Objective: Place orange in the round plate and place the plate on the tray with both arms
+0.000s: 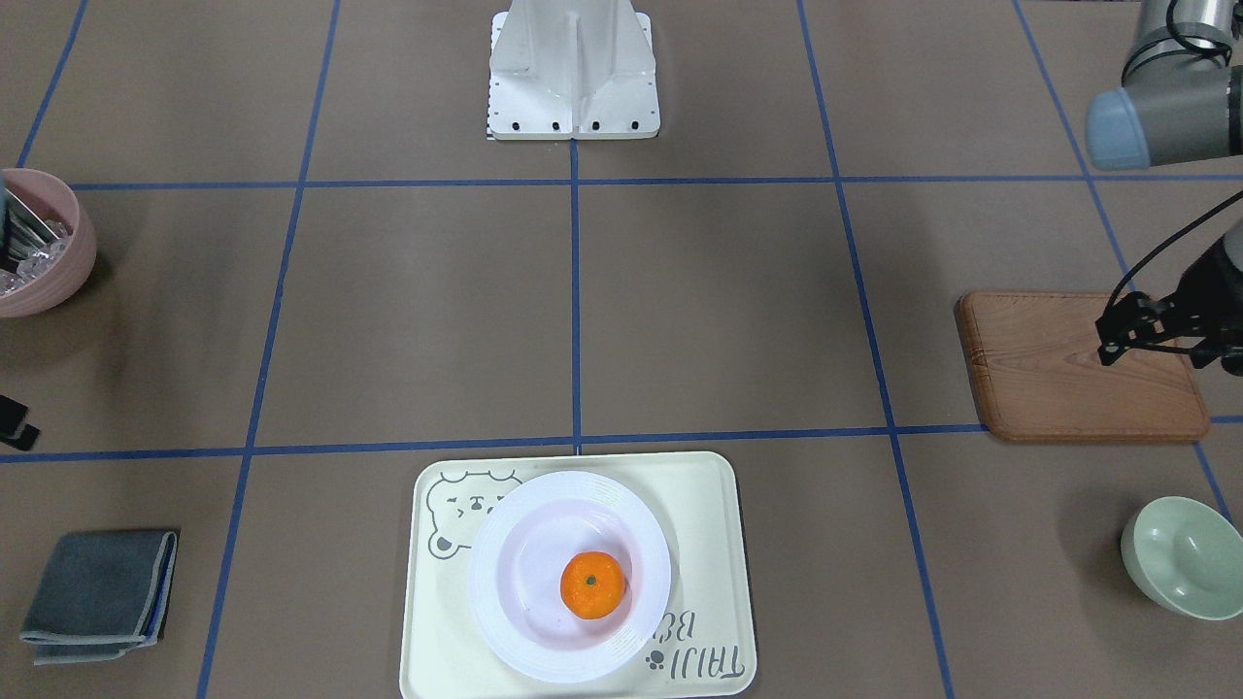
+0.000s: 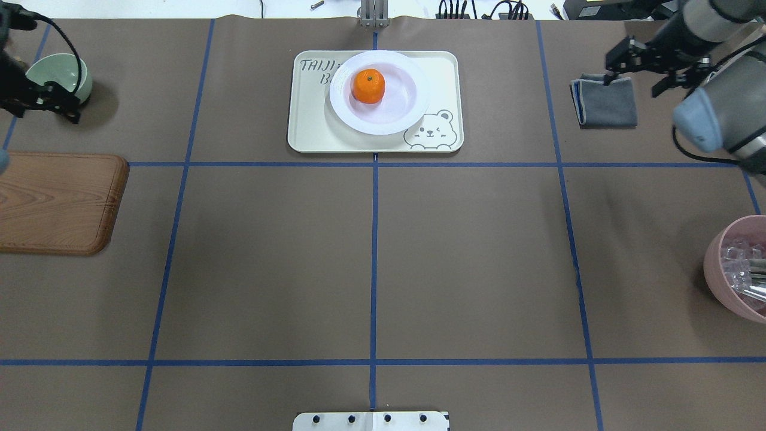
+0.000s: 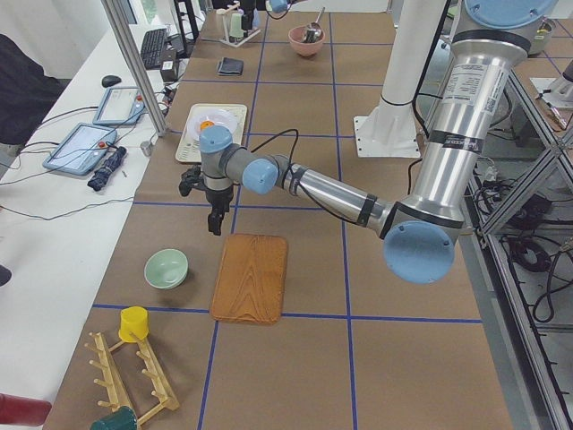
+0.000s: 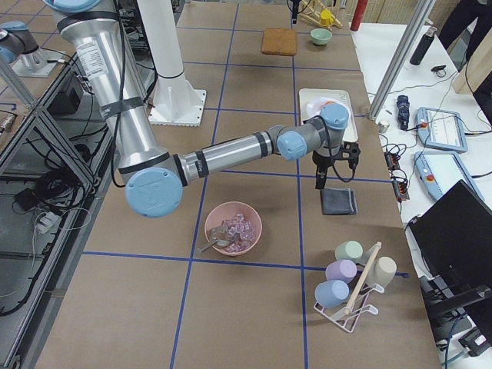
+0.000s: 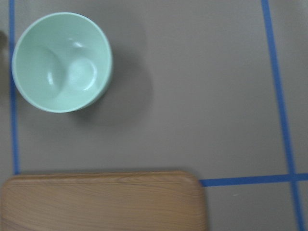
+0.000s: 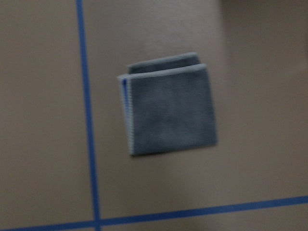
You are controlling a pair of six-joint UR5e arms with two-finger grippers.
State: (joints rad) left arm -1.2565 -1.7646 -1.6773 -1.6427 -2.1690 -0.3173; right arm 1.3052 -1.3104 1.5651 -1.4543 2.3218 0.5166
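The orange (image 1: 592,584) (image 2: 368,85) lies in the white round plate (image 1: 505,621) (image 2: 419,105). That plate rests on the cream tray (image 1: 709,505) (image 2: 305,126) at the table's far middle. My left gripper (image 1: 1156,357) (image 2: 45,114) (image 3: 201,210) hovers open and empty far off to the side, between the wooden board and the green bowl. Over the folded grey cloth my right gripper (image 2: 632,84) (image 4: 337,178) is open too, holding nothing. Neither gripper touches the plate or the tray.
A wooden board (image 2: 54,203) (image 5: 101,202) and a pale green bowl (image 2: 60,72) (image 5: 61,62) sit on my left side. The grey cloth (image 2: 604,102) (image 6: 168,110) and a pink bowl (image 2: 739,269) holding clear pieces are on my right. Cup racks stand at both table ends.
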